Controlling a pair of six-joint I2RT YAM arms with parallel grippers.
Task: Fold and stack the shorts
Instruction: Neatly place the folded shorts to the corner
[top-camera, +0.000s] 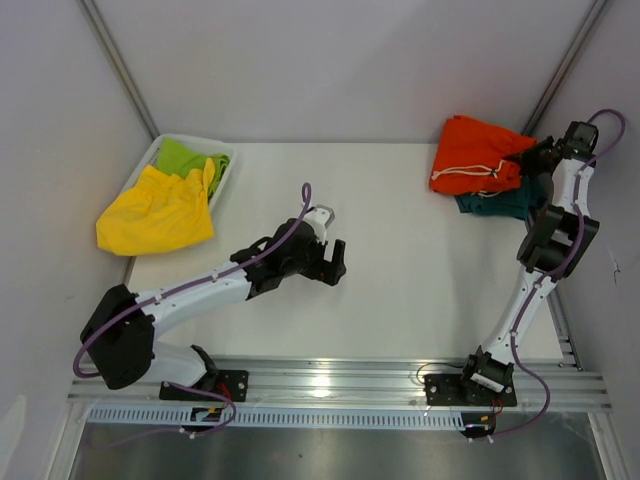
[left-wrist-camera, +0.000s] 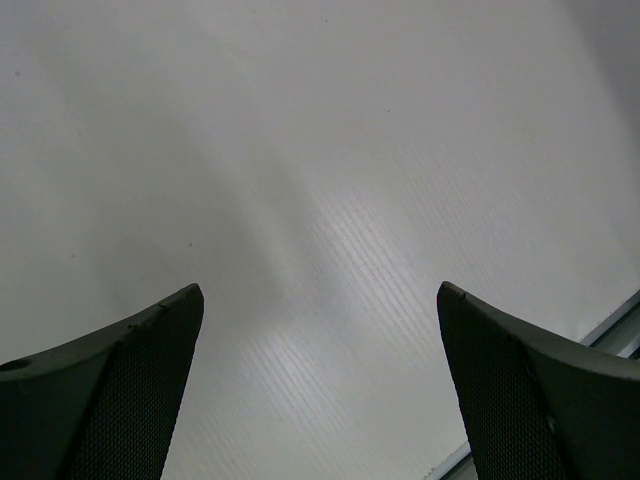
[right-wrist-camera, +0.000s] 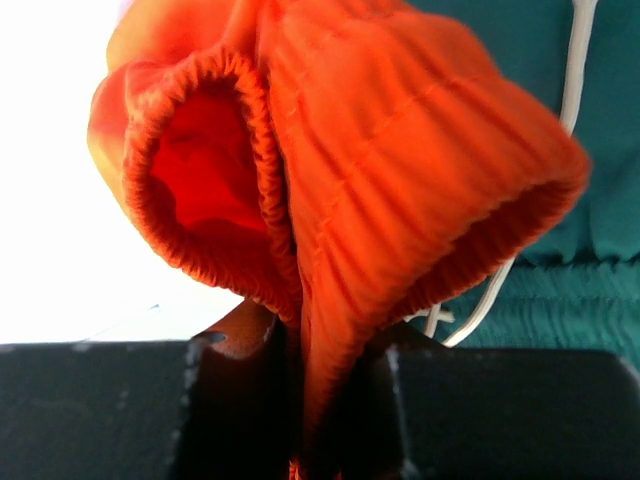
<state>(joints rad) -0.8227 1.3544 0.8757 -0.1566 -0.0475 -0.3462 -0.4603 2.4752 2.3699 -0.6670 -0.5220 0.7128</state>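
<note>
The orange shorts (top-camera: 472, 152) lie bunched at the far right of the table on top of the teal shorts (top-camera: 492, 203), white drawstring showing. My right gripper (top-camera: 527, 156) is shut on the orange shorts' waistband at their right edge. In the right wrist view the orange cloth (right-wrist-camera: 390, 150) runs down between the fingers, with teal cloth (right-wrist-camera: 560, 300) behind. My left gripper (top-camera: 332, 262) stands open over bare table at the centre, nothing between its fingers (left-wrist-camera: 130, 390). Yellow shorts (top-camera: 158, 210) and lime-green shorts (top-camera: 190, 158) sit at the far left.
A white bin (top-camera: 226, 160) at the back left holds the lime-green pair, with the yellow pair draped over its near side. Grey walls close in the table on three sides. A metal rail (top-camera: 330, 385) runs along the near edge.
</note>
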